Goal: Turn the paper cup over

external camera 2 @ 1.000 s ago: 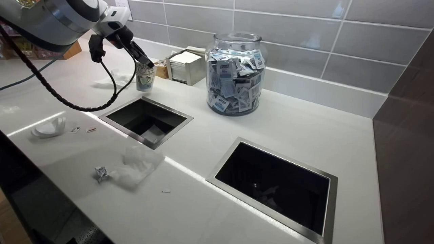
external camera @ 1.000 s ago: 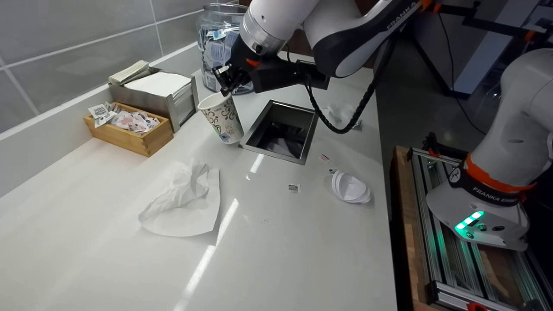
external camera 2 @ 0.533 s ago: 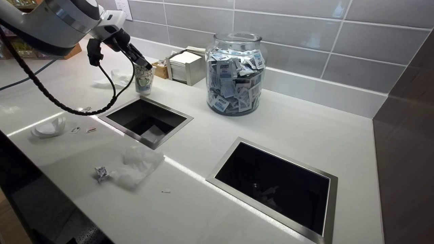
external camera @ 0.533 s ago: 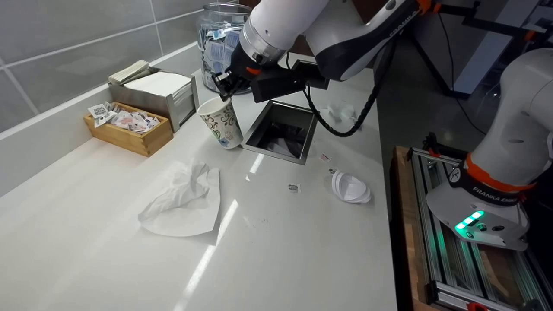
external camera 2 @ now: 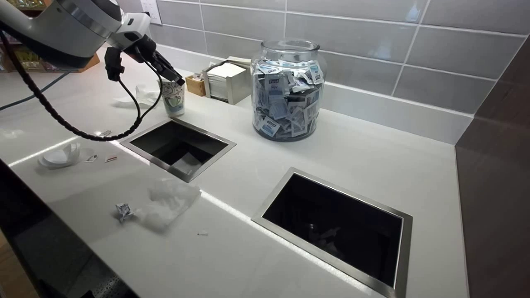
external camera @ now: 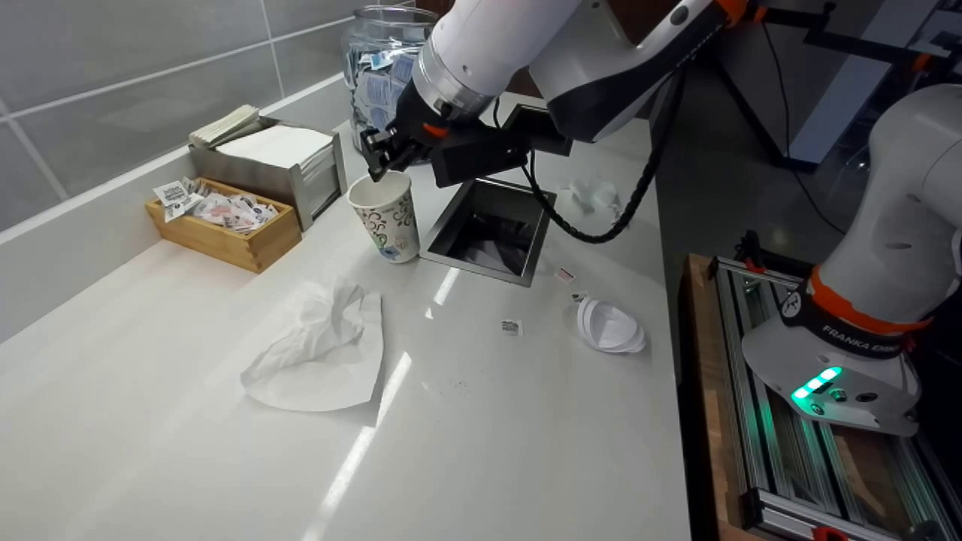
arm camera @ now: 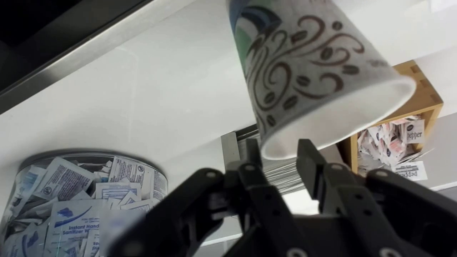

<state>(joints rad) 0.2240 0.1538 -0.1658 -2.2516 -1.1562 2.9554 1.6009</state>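
The paper cup (external camera: 392,229) is white with a swirl print and a greenish-blue base. It leans slightly with its base at the counter, mouth up, beside the square bin opening; it also shows in an exterior view (external camera 2: 174,101). In the wrist view the cup (arm camera: 303,60) has its rim close to the fingertips. My gripper (arm camera: 280,148) is open, with a clear gap between its fingers. The fingers sit around the near part of the rim and do not appear to press on it. In both exterior views the gripper (external camera: 378,167) is at the cup's top edge (external camera 2: 179,80).
The square bin opening's rim (external camera: 473,270) is right beside the cup. A napkin holder (external camera: 207,169), a wooden packet box (external camera: 248,248) and a large glass jar (external camera 2: 285,95) stand along the wall. A crumpled tissue (external camera: 323,368) lies nearby. Another bin rim (external camera 2: 327,258) is farther along.
The cup was tilted in the gripper's hold; it came down and now leans slightly with its base at the counter. The gripper has opened and let it go.
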